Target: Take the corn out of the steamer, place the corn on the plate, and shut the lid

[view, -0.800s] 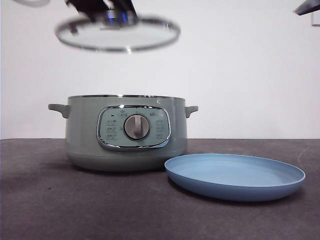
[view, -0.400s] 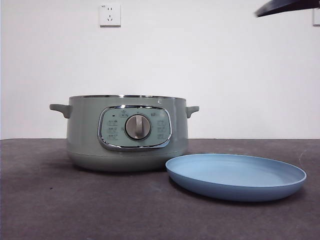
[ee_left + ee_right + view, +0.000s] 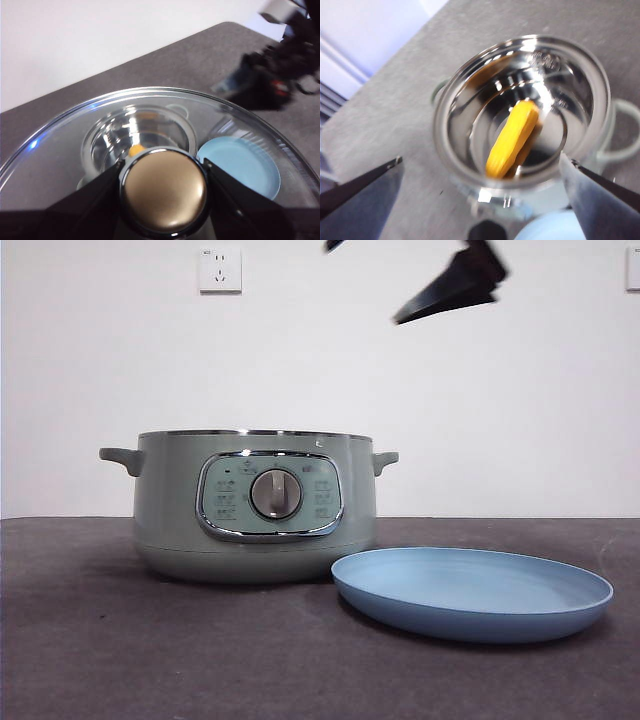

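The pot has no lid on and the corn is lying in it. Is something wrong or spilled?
Nothing is spilled or broken. The steamer is open because the left pincer holds the lid by its knob, up in the air. The corn lies whole inside, and the right pincer hangs open above it. The plate sits flat beside the steamer.

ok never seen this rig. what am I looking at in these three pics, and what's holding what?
A two-armed table robot. The front view looks level across the table: a sage-green electric steamer beside an empty light-blue plate; the dark shape above is an arm.

The other two views come from wrist cameras. The left gripper is clamped on the knob of the round glass lid, held aloft. The right gripper hovers open above the uncovered pot, where a stubby yellow corn cob lies.
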